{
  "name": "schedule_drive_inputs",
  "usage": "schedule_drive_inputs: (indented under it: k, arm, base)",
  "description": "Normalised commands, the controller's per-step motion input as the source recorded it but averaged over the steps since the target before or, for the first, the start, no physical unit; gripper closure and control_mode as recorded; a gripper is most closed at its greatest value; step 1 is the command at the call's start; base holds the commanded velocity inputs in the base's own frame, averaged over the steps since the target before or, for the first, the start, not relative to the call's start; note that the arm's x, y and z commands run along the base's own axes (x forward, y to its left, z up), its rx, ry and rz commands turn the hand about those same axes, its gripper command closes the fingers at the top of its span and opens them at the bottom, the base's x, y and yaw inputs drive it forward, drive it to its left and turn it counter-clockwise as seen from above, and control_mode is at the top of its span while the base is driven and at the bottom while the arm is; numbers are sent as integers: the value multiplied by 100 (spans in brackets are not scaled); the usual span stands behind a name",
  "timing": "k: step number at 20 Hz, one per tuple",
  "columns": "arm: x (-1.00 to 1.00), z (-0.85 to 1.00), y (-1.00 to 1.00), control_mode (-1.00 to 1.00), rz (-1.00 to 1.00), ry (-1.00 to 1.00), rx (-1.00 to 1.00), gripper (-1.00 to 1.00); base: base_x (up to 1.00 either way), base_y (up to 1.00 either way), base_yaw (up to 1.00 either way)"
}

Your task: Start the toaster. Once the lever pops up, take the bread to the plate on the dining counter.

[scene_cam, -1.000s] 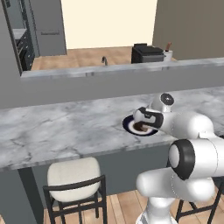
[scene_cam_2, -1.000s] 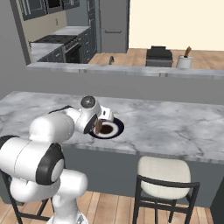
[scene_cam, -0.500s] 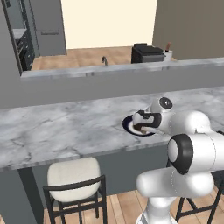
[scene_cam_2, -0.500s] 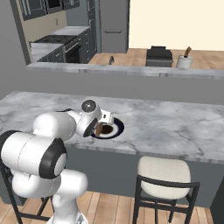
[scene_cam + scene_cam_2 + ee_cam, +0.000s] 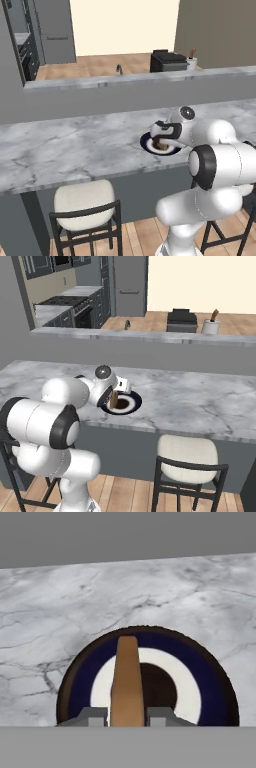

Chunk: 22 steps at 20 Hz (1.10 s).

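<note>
Gripper [image 5: 127,718] clamped on the bread [image 5: 126,679], slice held edge-up over the plate [image 5: 210,682] on the dining counter [image 5: 75,145]. Bread looks close to the plate's dark brown centre; can't tell if touching.

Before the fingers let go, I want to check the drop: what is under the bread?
The plate, its dark brown centre and white ring right below the bread. The bread hides any contact.
</note>
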Motion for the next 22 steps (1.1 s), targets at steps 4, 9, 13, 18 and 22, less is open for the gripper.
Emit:
schedule_drive_inputs:
  k: [4,9,13,18,22]
  arm:
    - [11,-8,0,-100,0,0,0,100]
    - [0,-21,0,-100,0,-3,0,100]
    - [0,-25,0,-100,0,-5,0,100]
    - [0,-23,0,-100,0,-3,0,100]
    - [0,-4,0,-100,0,-3,0,100]
  base:
    - [0,0,0]
    - [0,0,0]
    - [0,0,0]
    - [0,0,0]
    - [0,0,0]
